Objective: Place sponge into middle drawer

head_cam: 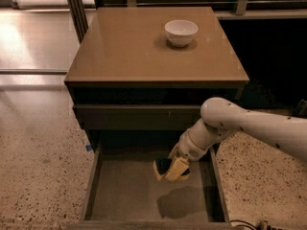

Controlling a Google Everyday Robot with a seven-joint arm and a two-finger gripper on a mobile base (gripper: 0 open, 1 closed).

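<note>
In the lower middle of the frame the middle drawer [122,193] is pulled out and open below the cabinet [139,51]. The white arm [254,128] enters from the right edge and bends down to the gripper [171,173], which hangs inside the back part of the drawer, right of its centre. The gripper is clenched around the sponge [166,167], yellow with a dark face, held above the drawer floor. A white bowl [181,32] stands on the cabinet top, in the upper middle of the frame.
</note>
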